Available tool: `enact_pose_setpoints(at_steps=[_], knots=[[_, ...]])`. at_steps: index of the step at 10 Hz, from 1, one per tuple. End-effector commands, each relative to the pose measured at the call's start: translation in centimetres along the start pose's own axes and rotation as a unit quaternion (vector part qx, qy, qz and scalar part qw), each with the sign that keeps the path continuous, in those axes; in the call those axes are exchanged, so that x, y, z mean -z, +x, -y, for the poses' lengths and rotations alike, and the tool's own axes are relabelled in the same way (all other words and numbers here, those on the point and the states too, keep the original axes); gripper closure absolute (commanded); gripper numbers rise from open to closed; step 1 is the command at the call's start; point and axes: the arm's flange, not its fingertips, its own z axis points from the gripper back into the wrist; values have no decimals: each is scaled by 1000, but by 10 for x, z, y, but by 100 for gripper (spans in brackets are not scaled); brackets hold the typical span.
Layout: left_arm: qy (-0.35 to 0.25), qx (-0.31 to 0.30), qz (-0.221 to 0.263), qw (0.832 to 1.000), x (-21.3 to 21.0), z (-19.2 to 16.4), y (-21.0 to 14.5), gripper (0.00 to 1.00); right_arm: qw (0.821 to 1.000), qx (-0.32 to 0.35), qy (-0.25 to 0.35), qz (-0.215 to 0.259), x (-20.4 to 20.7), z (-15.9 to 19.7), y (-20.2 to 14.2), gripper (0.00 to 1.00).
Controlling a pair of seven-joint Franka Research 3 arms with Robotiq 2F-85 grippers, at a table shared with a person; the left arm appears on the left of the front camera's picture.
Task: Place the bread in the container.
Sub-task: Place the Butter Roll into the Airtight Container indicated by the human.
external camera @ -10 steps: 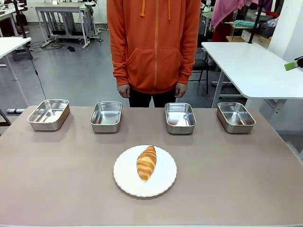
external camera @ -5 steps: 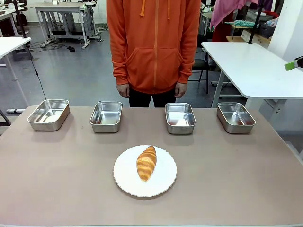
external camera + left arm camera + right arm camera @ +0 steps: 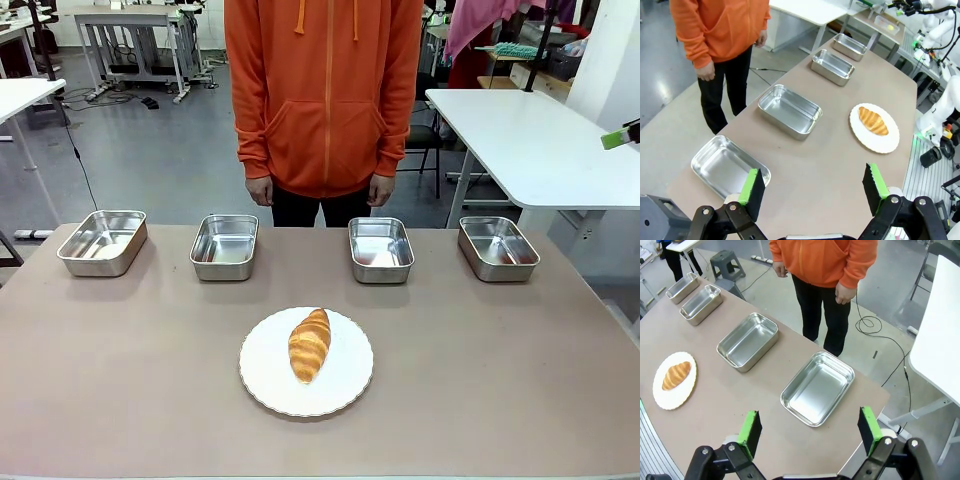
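The bread (image 3: pixel 310 344), a golden-brown croissant, lies on a round white plate (image 3: pixel 345 392) at the table's near middle. Several steel containers stand in a row along the far edge; the middle ones (image 3: pixel 224 247) (image 3: pixel 381 250) are nearest the plate, and all look empty. My left gripper (image 3: pixel 812 192) hangs open high over the table's left end, above the end container (image 3: pixel 727 167), with the bread (image 3: pixel 873 121) farther off. My right gripper (image 3: pixel 810 432) is open high over the right end, above another container (image 3: pixel 817 388); the bread (image 3: pixel 676 375) lies far to its left.
A person in an orange hoodie stands at the far side, hands (image 3: pixel 262 190) hanging at the sides, off the table. Bare brown tabletop (image 3: pixel 500 380) surrounds the plate. A white side table (image 3: pixel 530 140) stands at the back right.
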Motion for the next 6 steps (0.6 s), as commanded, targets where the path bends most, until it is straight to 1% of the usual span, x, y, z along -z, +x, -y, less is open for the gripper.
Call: enact_pose_setpoints(at_steps=[1, 6], knots=[[-3, 7, 2, 1000, -1, 1, 0, 0, 1000, 1, 4, 11, 2, 0, 0, 0], [-3, 7, 2, 1000, -1, 1, 0, 0, 1000, 1, 4, 11, 2, 0, 0, 0]])
